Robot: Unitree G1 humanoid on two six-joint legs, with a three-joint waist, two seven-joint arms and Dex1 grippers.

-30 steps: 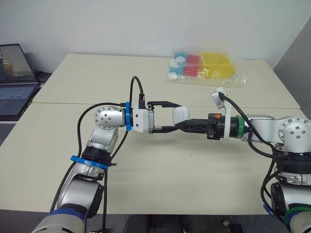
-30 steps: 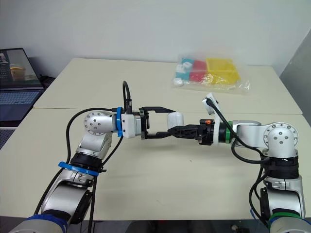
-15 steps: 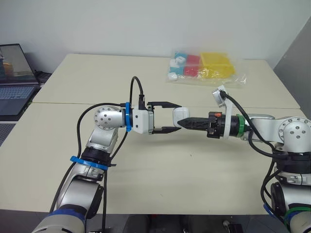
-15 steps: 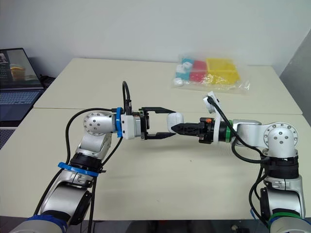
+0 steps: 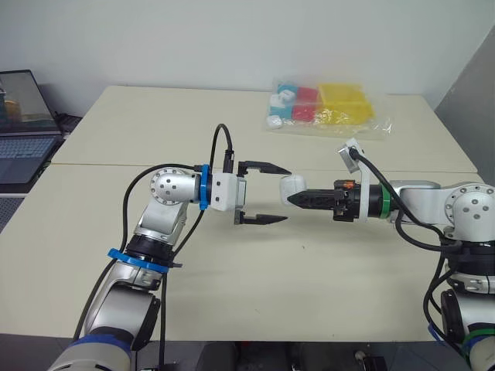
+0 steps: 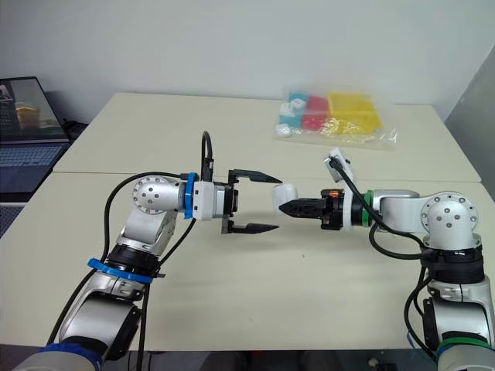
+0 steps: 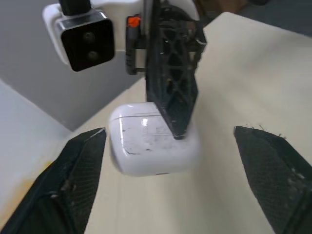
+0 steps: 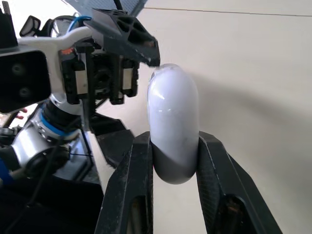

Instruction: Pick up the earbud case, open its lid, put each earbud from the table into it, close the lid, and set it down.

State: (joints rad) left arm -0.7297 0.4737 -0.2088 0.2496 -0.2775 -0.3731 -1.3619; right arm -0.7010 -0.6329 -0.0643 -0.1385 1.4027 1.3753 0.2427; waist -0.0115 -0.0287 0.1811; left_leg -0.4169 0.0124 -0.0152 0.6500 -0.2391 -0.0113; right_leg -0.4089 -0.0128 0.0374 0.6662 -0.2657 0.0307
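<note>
Our left gripper (image 5: 283,195) has spread its fingers wide and backed off; our right gripper (image 5: 302,199) pinches the glossy white rounded earbud case (image 5: 291,185). We should re-grip its free end squarely.

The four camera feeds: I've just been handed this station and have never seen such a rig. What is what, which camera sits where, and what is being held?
This is a two-armed humanoid robot, and each arm ends in a gripper with two black fingers. The two wide pictures come from a stereo camera in its head, looking down over the arms, so both show the same scene. The two close pictures come from cameras on the wrists, each looking along that arm's own fingers. The right gripper is shut on the white earbud case and holds it above the beige table. The case's lid looks closed. The left gripper is open, its fingers spread wide and facing the case. At the table's far side lies a clear bag of coloured blocks. A laptop stands off to the robot's left.
</note>
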